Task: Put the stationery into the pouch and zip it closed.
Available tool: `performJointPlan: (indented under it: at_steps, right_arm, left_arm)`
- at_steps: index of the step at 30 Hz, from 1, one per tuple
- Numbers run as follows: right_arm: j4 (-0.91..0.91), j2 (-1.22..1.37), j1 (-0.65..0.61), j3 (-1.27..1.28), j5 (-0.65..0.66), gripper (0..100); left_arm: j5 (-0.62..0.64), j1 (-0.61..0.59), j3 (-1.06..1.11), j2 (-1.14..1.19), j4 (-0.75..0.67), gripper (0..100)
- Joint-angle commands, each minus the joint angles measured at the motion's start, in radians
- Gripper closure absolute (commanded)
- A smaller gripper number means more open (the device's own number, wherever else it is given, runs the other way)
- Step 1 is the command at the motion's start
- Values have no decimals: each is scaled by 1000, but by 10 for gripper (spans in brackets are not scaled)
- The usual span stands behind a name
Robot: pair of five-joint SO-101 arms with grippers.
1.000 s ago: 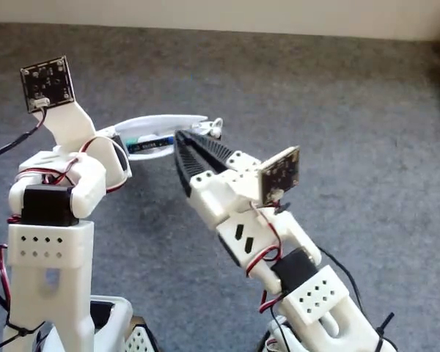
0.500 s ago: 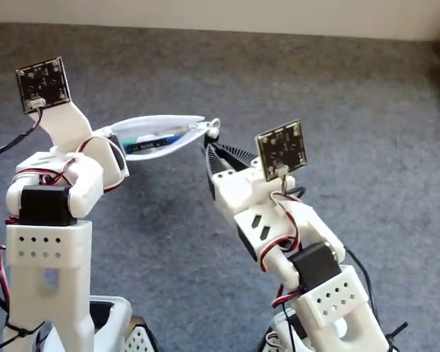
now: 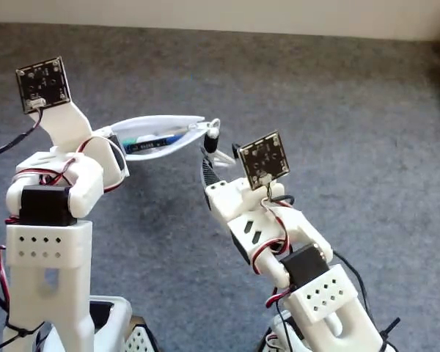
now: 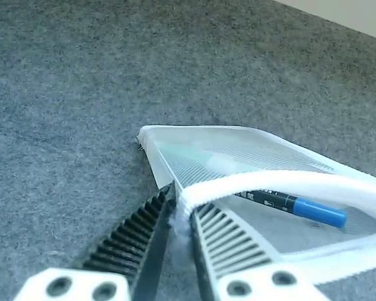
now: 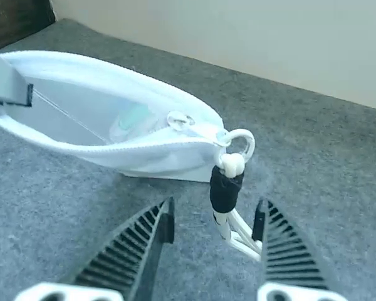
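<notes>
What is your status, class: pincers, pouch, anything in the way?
Left pincer shut on pouch rim. Right pincer open at zipper pull. Pouch unzipped, pen inside.

A grey carpet-like surface (image 3: 352, 110) lies below the white mesh pouch (image 4: 238, 150), held open-mouthed above it

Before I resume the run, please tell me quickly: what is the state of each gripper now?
Left gripper: shut on the pouch rim.
Right gripper: open, straddling the zipper pull.
</notes>
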Motion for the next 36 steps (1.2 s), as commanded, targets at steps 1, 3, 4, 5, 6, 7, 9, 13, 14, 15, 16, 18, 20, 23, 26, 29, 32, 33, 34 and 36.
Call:
performJointPlan:
  at_steps: [1, 3, 4, 5, 6, 7, 9, 13, 14, 15, 16, 18, 20, 23, 26, 29, 32, 33, 34, 36]
  right_arm:
    - [-102, -18, -13, 8, -29, 793]
    - [-145, 22, -13, 22, -32, 793]
    - [-162, 56, -13, 22, -32, 793]
    - [-176, 97, -13, 18, -35, 793]
    - [-194, 142, -13, 18, -52, 793]
    - [-211, 180, -10, 18, -78, 793]
    - [-249, 246, -7, 12, -110, 793]
    - [-308, 315, -8, -19, -110, 793]
    - [-318, 325, -8, -21, -110, 793]
    - [-331, 331, -7, -21, -110, 793]
    - [-343, 340, -5, -21, -110, 793]
    - [-364, 352, -2, -21, -110, 793]
    - [-392, 371, 8, -21, -110, 793]
    - [-444, 404, 39, -21, -110, 793]
    - [-481, 443, 47, -21, -110, 793]
    - [-501, 458, 48, -21, -109, 822]
    - [-539, 460, 48, -18, -109, 871]
    - [-552, 460, 48, -15, -109, 878]
    - [-562, 460, 48, -13, -109, 878]
    - [-568, 460, 48, -13, -109, 878]
  left_arm:
    - [-9, -12, 4, -1, -12, 993]
    - [-9, -12, 4, -1, -12, 993]
    - [-9, -12, 4, -1, -12, 993]
    - [-9, -12, 4, -1, -12, 993]
    - [-9, -12, 4, -1, -12, 993]
    - [-9, -12, 4, -1, -12, 993]
    - [-9, -12, 4, -1, -12, 993]
    - [-9, -12, 4, -1, -12, 993]
    - [-9, -12, 4, -1, -12, 993]
    - [-9, -12, 4, -1, -12, 993]
    - [-9, -12, 4, -1, -12, 993]
    - [-9, -12, 4, -1, -12, 993]
    - [-9, -12, 4, -1, -12, 993]
    - [-9, -12, 4, -1, -12, 993]
    - [-9, -12, 4, -1, -12, 993]
    - [-9, -12, 4, -1, -12, 993]
    - [-9, -12, 4, -1, -12, 993]
    - [-9, -12, 4, -1, -12, 993]
    - [-9, -12, 4, -1, -12, 993]
    - [-9, -12, 4, -1, -12, 993]
